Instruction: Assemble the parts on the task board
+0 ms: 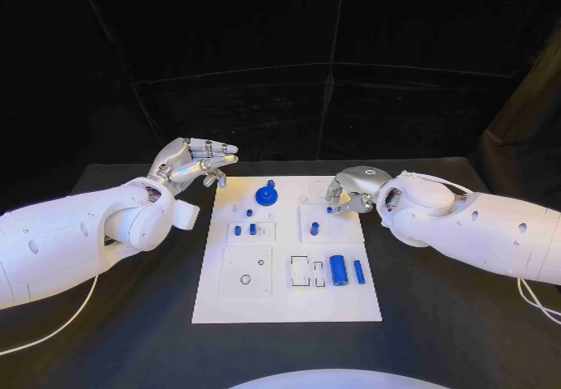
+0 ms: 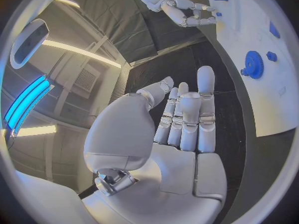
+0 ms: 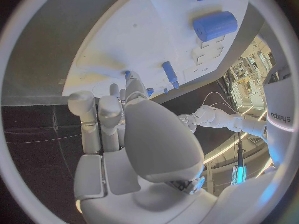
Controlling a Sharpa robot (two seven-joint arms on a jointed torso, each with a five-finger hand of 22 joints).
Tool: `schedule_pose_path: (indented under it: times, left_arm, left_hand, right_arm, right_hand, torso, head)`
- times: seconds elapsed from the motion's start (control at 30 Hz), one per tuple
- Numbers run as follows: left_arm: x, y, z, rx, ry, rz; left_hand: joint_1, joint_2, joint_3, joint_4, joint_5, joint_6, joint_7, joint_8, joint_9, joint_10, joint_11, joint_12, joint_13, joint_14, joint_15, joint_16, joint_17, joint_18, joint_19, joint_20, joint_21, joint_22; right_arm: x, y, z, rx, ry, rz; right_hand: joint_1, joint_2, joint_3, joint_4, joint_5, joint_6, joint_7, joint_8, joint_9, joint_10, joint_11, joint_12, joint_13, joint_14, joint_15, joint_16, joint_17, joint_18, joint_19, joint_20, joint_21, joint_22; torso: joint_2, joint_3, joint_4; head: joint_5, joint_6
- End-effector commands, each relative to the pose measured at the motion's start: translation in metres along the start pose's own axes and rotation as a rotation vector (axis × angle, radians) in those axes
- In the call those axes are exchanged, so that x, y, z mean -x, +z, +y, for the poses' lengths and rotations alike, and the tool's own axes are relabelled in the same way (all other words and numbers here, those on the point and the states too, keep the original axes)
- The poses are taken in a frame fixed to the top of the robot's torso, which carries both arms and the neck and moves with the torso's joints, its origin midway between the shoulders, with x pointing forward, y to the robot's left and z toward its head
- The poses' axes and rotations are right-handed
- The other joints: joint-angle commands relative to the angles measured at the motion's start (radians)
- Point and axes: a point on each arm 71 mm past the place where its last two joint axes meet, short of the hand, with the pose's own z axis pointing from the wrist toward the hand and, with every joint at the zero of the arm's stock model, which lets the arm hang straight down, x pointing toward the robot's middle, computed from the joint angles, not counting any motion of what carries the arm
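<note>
The white task board point(image 1: 275, 304) lies in the middle of the black table. A blue gear point(image 1: 267, 194) stands near its far edge, with small blue pegs point(image 1: 245, 229) and another peg point(image 1: 314, 227) in blocks behind the middle. A thick blue cylinder point(image 1: 338, 270) and a thin blue rod point(image 1: 359, 271) lie at the right. My right hand point(image 1: 354, 190) hovers over the far right of the board, fingers curled, empty, with a small blue peg point(image 1: 331, 210) standing just below the fingertips point(image 3: 127, 75). My left hand point(image 1: 193, 162) is raised off the board's far left corner, fingers apart and empty point(image 2: 184, 114).
Rectangular slots point(image 1: 307, 271) and a small ring hole point(image 1: 246, 279) mark the board's near half. Black table point(image 1: 117, 332) surrounds the board on all sides, and a black curtain hangs behind the table.
</note>
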Motion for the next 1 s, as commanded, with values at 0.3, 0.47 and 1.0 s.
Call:
schedule_pose_path:
  times: [0.3, 0.47, 1.0]
  left_arm:
    - [0.004, -0.002, -0.003, -0.023, -0.106, -0.053]
    - [0.003, -0.003, -0.003, -0.017, -0.11, -0.049]
    - [0.004, -0.003, -0.001, 0.001, -0.11, -0.049]
  left_hand:
    - [-0.005, 0.004, -0.013, -0.001, 0.004, 0.008, -0.003, 0.006, -0.002, 0.008, 0.002, 0.009, 0.002, -0.015, 0.001, -0.018, -0.021, 0.013, -0.01, -0.002, -0.009, -0.005]
    - [-0.004, 0.005, -0.015, -0.001, 0.004, 0.008, -0.003, 0.006, -0.002, 0.007, 0.002, 0.01, 0.002, -0.019, 0.001, -0.023, -0.029, 0.013, -0.012, -0.002, -0.012, -0.007]
    - [-0.001, 0.005, -0.018, -0.003, 0.004, 0.007, -0.002, 0.006, -0.003, 0.004, 0.003, 0.012, 0.002, -0.027, 0.001, -0.032, -0.042, 0.013, -0.014, -0.002, -0.017, -0.01]
  right_arm:
    - [-0.004, 0.004, 0.006, 0.019, -0.052, 0.034]
    - [-0.006, 0.006, 0.01, 0.033, -0.047, 0.059]
    - [-0.013, 0.008, 0.012, 0.028, -0.051, 0.113]
  right_hand:
    - [0.035, 0.022, 0.047, -0.003, -0.05, 0.027, 0.004, -0.011, 0.002, 0.027, 0.008, -0.021, -0.049, 0.014, 0.0, 0.02, 0.014, 0.001, 0.031, 0.001, 0.031, 0.038]
    - [0.058, 0.033, 0.09, -0.007, -0.072, 0.061, -0.003, -0.008, 0.004, 0.069, -0.001, -0.029, -0.073, 0.023, -0.006, 0.039, 0.028, -0.011, 0.068, -0.004, 0.076, 0.102]
    - [0.058, 0.008, 0.186, -0.012, -0.075, 0.104, -0.005, -0.02, 0.002, 0.129, -0.007, -0.071, -0.106, 0.03, -0.01, 0.085, 0.06, -0.023, 0.099, -0.008, 0.128, 0.171]
  torso:
    - [0.001, 0.0017, -0.0007]
    - [0.001, 0.0012, -0.0007]
    - [0.0, 0.0014, -0.0005]
  head:
    - [-0.003, -0.001]
    - [-0.003, -0.004]
    - [-0.003, -0.01]
